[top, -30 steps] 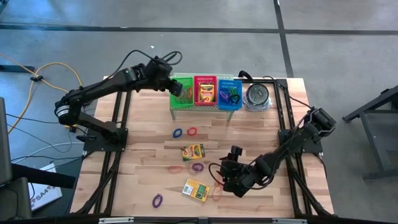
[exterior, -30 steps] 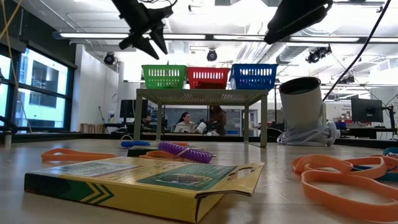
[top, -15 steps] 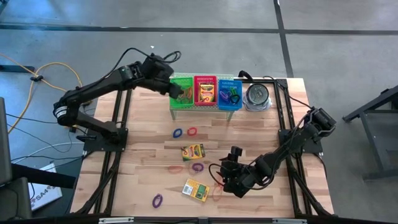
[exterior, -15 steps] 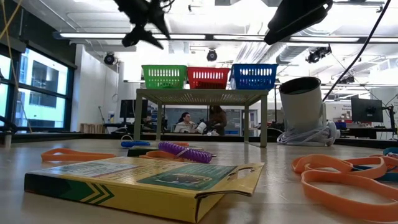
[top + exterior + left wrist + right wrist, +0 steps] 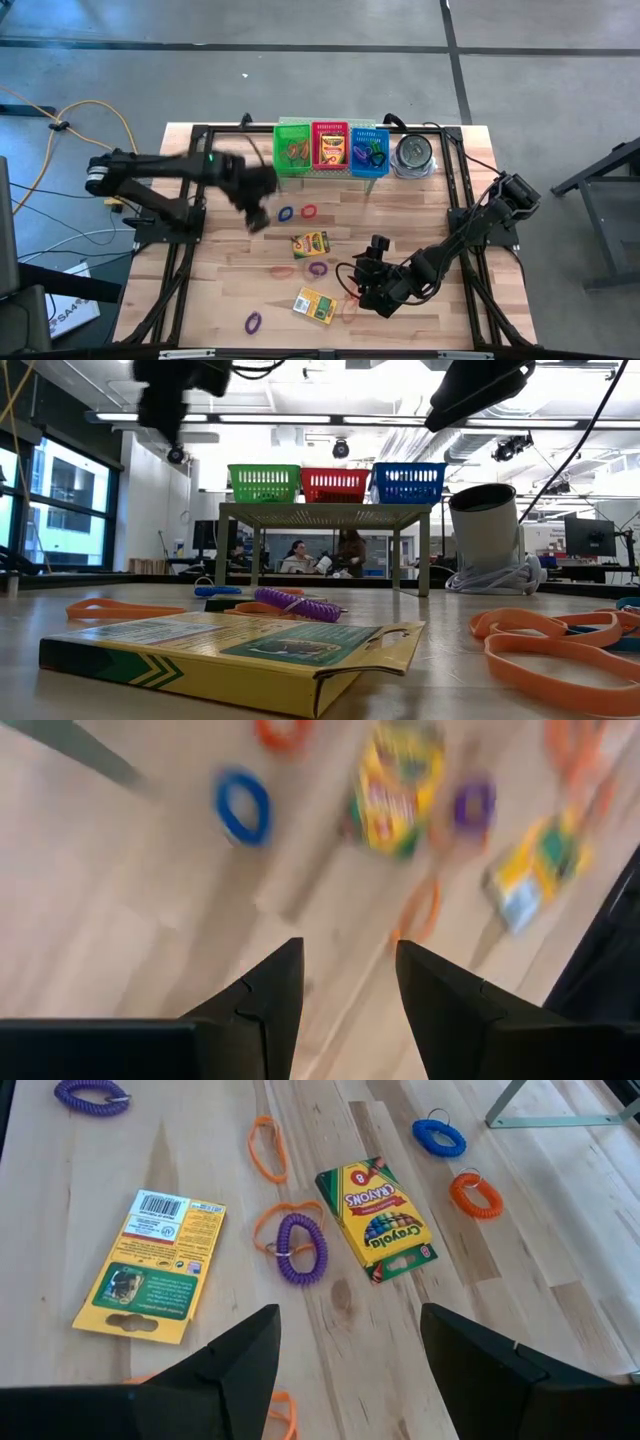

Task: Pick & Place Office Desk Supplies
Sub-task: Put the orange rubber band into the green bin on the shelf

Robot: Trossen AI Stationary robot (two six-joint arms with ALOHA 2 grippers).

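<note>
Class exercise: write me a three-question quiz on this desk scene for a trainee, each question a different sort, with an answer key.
1. True or false: the left gripper is holding a crayon box.
2. Multiple choice: which basket on the rack holds a crayon box? A green basket; B red basket; C blue basket.
3. Short answer: on the wooden table, which loop lies nearer the rack, the blue coil band or the purple coil band?

Key
1. False: its fingers are apart with nothing between them, above the table.
2. B.
3. The blue coil band.
</note>
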